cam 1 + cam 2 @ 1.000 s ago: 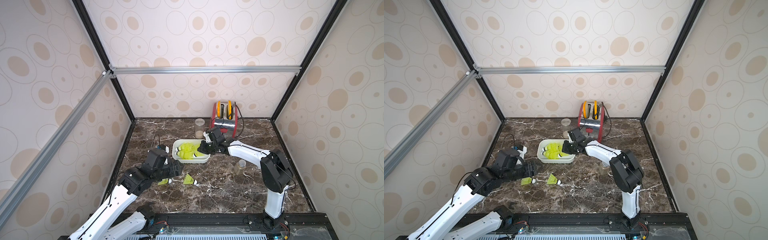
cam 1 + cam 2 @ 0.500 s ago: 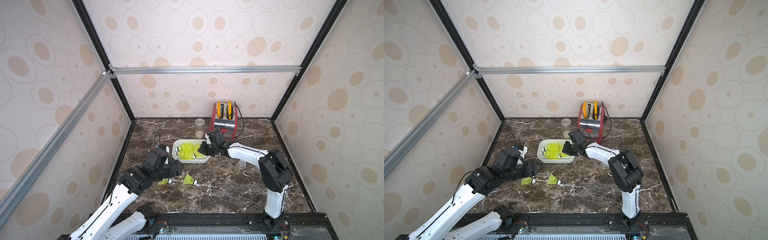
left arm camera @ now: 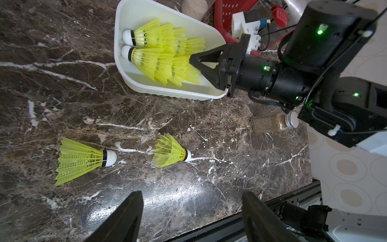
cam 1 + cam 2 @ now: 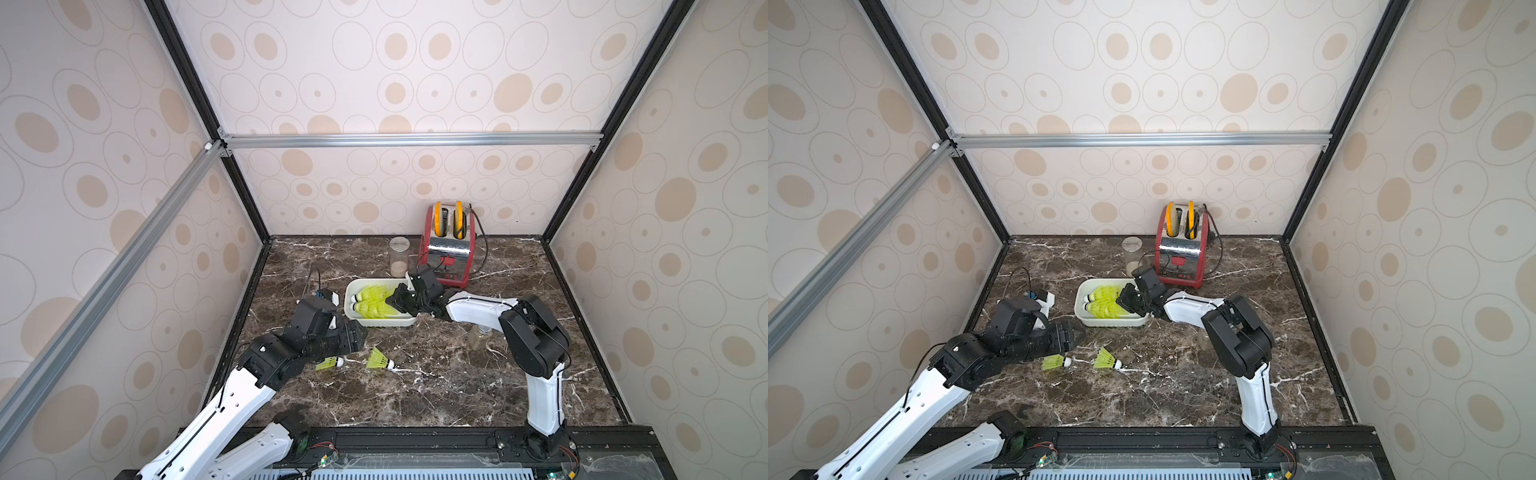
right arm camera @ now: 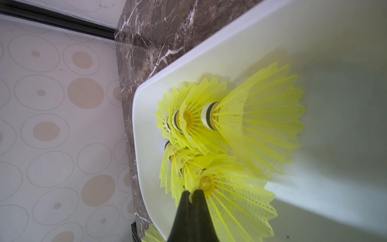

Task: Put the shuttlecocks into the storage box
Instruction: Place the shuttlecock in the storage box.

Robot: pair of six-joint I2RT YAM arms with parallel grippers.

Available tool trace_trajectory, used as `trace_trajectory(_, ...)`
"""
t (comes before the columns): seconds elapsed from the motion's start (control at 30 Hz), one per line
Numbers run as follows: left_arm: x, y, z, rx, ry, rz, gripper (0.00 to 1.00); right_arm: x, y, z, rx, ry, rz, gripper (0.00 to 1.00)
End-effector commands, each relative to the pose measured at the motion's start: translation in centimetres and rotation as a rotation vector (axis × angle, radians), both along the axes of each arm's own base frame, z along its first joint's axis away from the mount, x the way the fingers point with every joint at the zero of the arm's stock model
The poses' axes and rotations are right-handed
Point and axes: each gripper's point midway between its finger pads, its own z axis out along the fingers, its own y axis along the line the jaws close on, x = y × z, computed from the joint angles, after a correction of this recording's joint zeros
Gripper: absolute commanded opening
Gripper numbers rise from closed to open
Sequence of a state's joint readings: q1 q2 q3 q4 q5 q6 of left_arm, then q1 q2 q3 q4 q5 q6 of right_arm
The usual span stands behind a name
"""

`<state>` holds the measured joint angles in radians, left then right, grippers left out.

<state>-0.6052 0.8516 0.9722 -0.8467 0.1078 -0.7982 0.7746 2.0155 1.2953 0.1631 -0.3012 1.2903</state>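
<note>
The white storage box [image 4: 386, 322] [image 4: 1113, 322] holds several yellow-green shuttlecocks [image 4: 372, 301] nested in two rows. My right gripper [image 5: 191, 193] reaches into the box and is shut on the skirt rim of the last shuttlecock [image 5: 230, 199] in one row; in a top view the right gripper [image 4: 392, 300] is over the box's right half. Two loose shuttlecocks [image 3: 81, 160] [image 3: 169, 150] lie on the marble in front of the box. My left gripper [image 3: 191, 194] hangs open above the table near them, with nothing between its fingers.
A red toaster [image 4: 449, 249] and a clear jar [image 4: 399, 257] stand behind the box. A small spice jar [image 3: 270, 123] lies on the table under the right arm. A white block with a cable [image 4: 328, 296] sits left of the box.
My right gripper has slid leftward, deeper into the box, with the shuttlecock in it. The left arm has barely moved.
</note>
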Motion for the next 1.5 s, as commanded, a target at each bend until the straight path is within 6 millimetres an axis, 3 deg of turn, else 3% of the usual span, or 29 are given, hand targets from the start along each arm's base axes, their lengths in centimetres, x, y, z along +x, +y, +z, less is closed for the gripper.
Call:
trace_trajectory(0.0, -0.2, -0.1, 1.2, -0.008, -0.030, -0.020, 0.77, 0.4, 0.5, -0.2, 0.063, 0.030, -0.047, 0.00)
trace_trajectory(0.63, -0.2, -0.2, 1.2, -0.015, -0.030, -0.024, 0.77, -0.6, 0.5, -3.6, 0.095, 0.152, -0.095, 0.00)
trace_trajectory(0.7, -0.2, -0.2, 1.2, -0.015, -0.030, -0.024, 0.77, -0.6, 0.5, -3.4, 0.096, 0.147, -0.092, 0.03)
trace_trajectory(0.9, -0.2, -0.3, 1.3, -0.014, -0.029, -0.026, 0.77, -0.5, 0.7, -2.6, 0.099, 0.132, -0.077, 0.24)
trace_trajectory(1.03, -0.2, -0.3, 1.3, -0.016, -0.030, -0.027, 0.77, -0.6, 0.6, -1.8, 0.092, 0.119, -0.067, 0.32)
trace_trajectory(1.47, 0.0, -0.4, 1.4, -0.024, -0.038, -0.023, 0.77, -0.9, -0.3, 0.3, 0.030, 0.116, -0.032, 0.34)
